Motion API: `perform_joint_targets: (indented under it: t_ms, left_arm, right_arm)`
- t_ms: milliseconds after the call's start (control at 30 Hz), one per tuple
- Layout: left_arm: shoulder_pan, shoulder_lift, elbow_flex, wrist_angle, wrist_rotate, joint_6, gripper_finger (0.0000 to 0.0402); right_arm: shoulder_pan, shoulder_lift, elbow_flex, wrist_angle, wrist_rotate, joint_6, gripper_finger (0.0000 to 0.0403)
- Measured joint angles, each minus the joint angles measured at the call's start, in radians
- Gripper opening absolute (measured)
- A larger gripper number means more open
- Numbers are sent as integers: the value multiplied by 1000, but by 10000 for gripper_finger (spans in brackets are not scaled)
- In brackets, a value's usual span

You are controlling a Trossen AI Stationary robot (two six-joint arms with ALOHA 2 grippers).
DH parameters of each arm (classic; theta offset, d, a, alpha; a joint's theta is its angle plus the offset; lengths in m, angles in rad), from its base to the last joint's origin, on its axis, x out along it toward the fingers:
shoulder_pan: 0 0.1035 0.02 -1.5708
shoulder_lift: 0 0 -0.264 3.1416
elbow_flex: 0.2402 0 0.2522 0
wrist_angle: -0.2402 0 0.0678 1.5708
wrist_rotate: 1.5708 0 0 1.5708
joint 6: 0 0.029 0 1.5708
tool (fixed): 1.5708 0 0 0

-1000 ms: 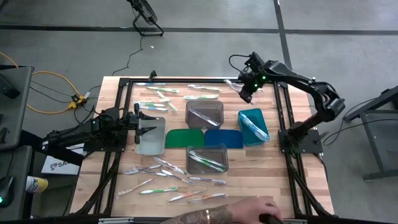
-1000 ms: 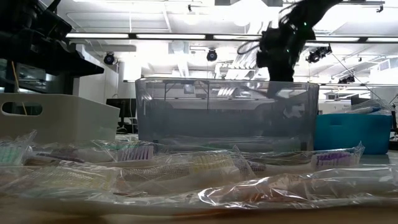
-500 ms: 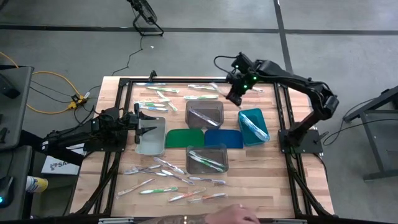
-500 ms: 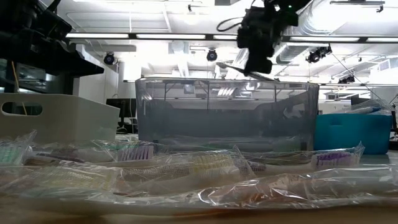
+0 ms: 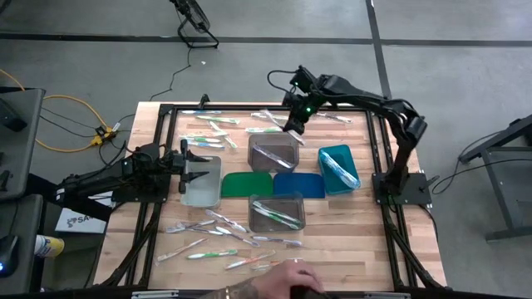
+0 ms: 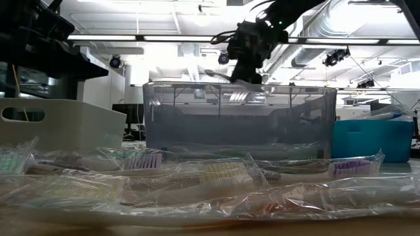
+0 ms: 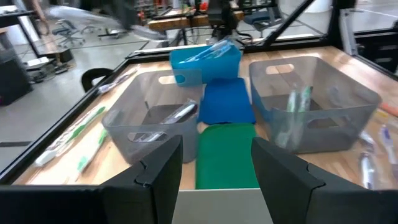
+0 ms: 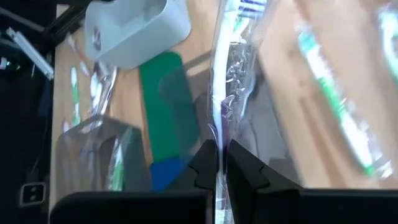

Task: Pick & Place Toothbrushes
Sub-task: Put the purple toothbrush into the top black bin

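Right gripper (image 8: 221, 163) clamped on wrapped toothbrush (image 8: 229, 93), above grey bin (image 5: 273, 151); left gripper (image 7: 214, 163) apart

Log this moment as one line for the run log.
right gripper: shut on wrapped toothbrush, above far grey bin | left gripper: open, at white bin | loose toothbrushes: on table

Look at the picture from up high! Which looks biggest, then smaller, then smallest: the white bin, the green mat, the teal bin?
1. White bin and teal bin: they look about alike, so no ranking between them.
2. Green mat: looks smallest.
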Motion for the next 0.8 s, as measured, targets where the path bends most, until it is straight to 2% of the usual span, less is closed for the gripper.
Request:
perform_joint_targets:
  t_ms: [167,400,800]
  left_arm:
    - [0,0,0,0,11,0,187]
    - [0,0,0,0,11,0,187]
    - [0,0,0,0,11,0,187]
  right_arm:
    - [6,63,70,23,0,8,8]
    - [63,112,75,57,14,15,8]
    - [173,181,74,-72,212,58,9]
